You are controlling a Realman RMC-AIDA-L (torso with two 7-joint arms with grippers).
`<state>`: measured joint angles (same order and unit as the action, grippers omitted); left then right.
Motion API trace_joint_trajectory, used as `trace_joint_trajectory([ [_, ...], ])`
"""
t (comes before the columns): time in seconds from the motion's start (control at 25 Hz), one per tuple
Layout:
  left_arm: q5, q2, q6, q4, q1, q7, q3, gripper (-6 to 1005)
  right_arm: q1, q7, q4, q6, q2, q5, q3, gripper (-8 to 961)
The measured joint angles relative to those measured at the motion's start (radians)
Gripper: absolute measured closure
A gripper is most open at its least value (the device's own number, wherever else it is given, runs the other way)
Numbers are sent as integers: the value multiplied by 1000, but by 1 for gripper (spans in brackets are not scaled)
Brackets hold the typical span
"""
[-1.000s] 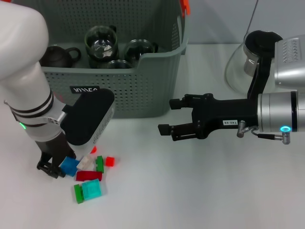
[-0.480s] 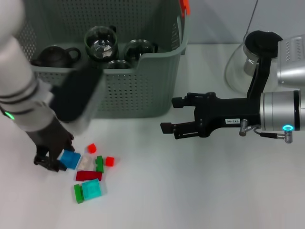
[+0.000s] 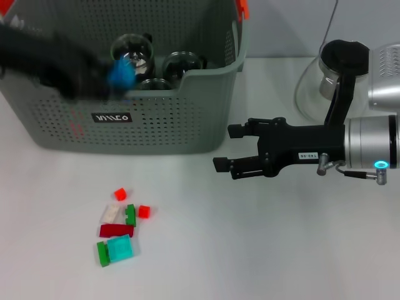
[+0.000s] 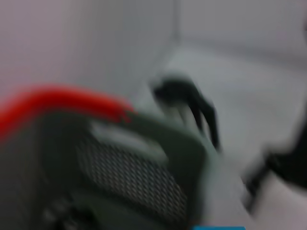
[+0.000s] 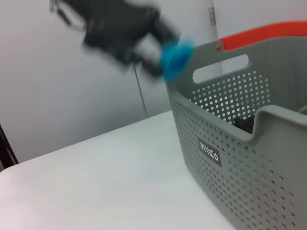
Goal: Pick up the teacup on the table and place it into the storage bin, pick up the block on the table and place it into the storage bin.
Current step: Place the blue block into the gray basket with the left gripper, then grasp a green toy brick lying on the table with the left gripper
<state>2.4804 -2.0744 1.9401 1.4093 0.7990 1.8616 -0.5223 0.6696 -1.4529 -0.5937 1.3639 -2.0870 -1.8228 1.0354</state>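
My left gripper (image 3: 107, 80) is a blur sweeping over the front rim of the storage bin (image 3: 162, 122), shut on a blue block (image 3: 120, 73). The right wrist view shows the same blue block (image 5: 174, 54) held just above the storage bin (image 5: 240, 158). Glass teacups (image 3: 132, 55) stand inside the bin. Several loose blocks lie on the table in front of it, among them a cyan block (image 3: 120, 248) and a dark red block (image 3: 116, 230). To the right of the bin, my right gripper (image 3: 225, 149) hovers open and empty above the table.
A glass pot with a black lid (image 3: 322, 78) stands at the back right, behind my right arm. An orange handle sits on the bin's rim. White tabletop stretches in front of the bin and under the right gripper.
My left gripper closed on the blue block in the pile, lifted it and swung up over the bin's front rim. The right gripper drifted slightly right.
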Motion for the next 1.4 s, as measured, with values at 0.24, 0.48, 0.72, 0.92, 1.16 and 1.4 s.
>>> trace_joint_trajectory([
  [0.24, -95, 100, -365, -175, 30, 170, -89, 591, 2, 0, 0, 6, 1, -3, 0, 39],
  [0.48, -93, 123, -583, -347, 65, 203, -185, 581, -4, 0, 0, 11, 1, -3, 4, 38],
  [0.72, -97, 118, -628, -331, 56, 217, -211, 495, -8, -1, 0, 15, 1, -3, 0, 38],
  [0.92, -165, 114, -527, -176, -7, 261, -176, 392, -10, 2, 0, 15, 1, -3, -1, 38],
  [1.16, -525, 85, -118, 77, -163, 169, -76, 199, -10, -1, 0, 14, 2, -4, -1, 38],
  [1.4, -535, 35, 50, 209, -334, 12, -212, 63, -10, -1, 0, 8, 3, -3, 0, 39],
])
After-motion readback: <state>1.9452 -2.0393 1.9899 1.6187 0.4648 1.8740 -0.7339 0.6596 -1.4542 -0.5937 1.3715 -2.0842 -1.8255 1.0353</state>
